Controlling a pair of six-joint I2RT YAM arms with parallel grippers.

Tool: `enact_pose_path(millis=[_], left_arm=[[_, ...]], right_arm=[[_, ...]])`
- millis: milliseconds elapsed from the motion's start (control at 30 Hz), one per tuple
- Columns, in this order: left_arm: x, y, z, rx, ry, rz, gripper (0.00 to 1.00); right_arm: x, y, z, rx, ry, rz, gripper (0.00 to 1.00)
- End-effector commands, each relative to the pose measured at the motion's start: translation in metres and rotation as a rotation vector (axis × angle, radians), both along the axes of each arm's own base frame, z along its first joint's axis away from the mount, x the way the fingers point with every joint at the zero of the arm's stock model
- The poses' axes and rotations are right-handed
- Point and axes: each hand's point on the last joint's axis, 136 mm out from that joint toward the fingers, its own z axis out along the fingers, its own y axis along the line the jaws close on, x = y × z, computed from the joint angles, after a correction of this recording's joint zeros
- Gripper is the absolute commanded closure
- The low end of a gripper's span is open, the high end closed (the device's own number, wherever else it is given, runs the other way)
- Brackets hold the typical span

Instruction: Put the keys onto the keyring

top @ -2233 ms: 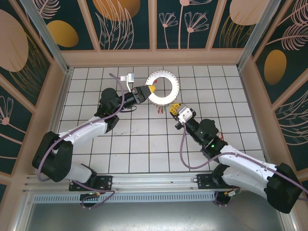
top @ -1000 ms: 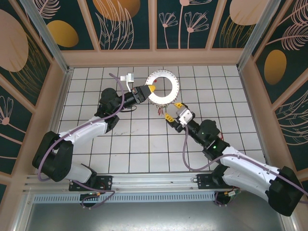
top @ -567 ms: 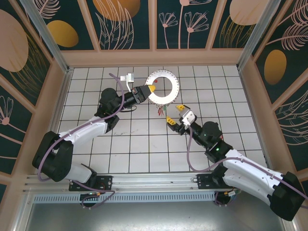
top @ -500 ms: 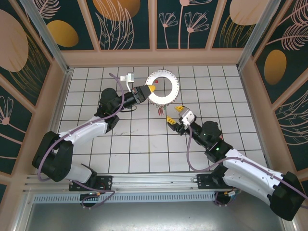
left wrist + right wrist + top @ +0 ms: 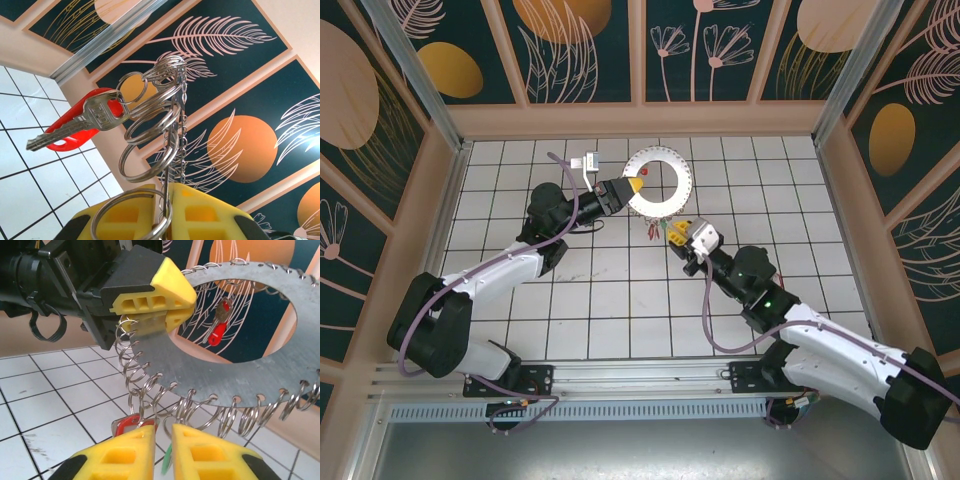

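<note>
The keyring (image 5: 670, 200) is a flat pale-grey disc with a wide hole, held up off the tiles. Wire split rings (image 5: 150, 390) hang all along its rim (image 5: 235, 370). My left gripper (image 5: 638, 185) is shut on the ring's left rim, its yellow fingers (image 5: 165, 290) clamped on the thin plate (image 5: 176, 150). One key with a red tag (image 5: 75, 125) hangs from a split ring; it shows through the hole (image 5: 220, 322). My right gripper (image 5: 678, 228) sits just below the lower rim. Its fingertips (image 5: 162, 427) are narrowly apart on a green-tagged key (image 5: 166, 467). A red-tagged key (image 5: 131, 424) lies beside them.
White tiled floor (image 5: 620, 290) with wooden side walls (image 5: 640, 120) and patterned panels behind. A small white and grey camera sits on the left arm, left of the keyring. A red and green cluster of keys (image 5: 655, 230) lies under the ring's lower edge.
My right gripper drew back slightly, then moved in under the ring's lower rim, and its jaws went from wide open to nearly together. The left arm and keyring have not moved.
</note>
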Motion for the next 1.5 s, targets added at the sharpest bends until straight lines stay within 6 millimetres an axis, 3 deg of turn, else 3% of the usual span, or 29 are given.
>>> enact_pose_path(millis=[0, 200, 967, 1467], left_arm=[[-0.002, 0.001, 0.030, -0.041, -0.089, 0.001, 0.95], [-0.002, 0.000, 0.030, -0.040, -0.088, -0.004, 0.95], [-0.002, 0.002, 0.029, -0.042, -0.083, -0.001, 0.95], [-0.002, 0.002, 0.029, -0.044, -0.079, -0.001, 0.95]], right_arm=[[0.009, -0.005, 0.028, 0.025, -0.084, -0.072, 0.87], [0.018, -0.011, 0.026, 0.021, -0.092, -0.139, 0.90], [0.014, 0.003, 0.026, 0.022, -0.105, -0.065, 0.75], [0.020, -0.006, 0.030, 0.054, -0.118, -0.128, 0.78]])
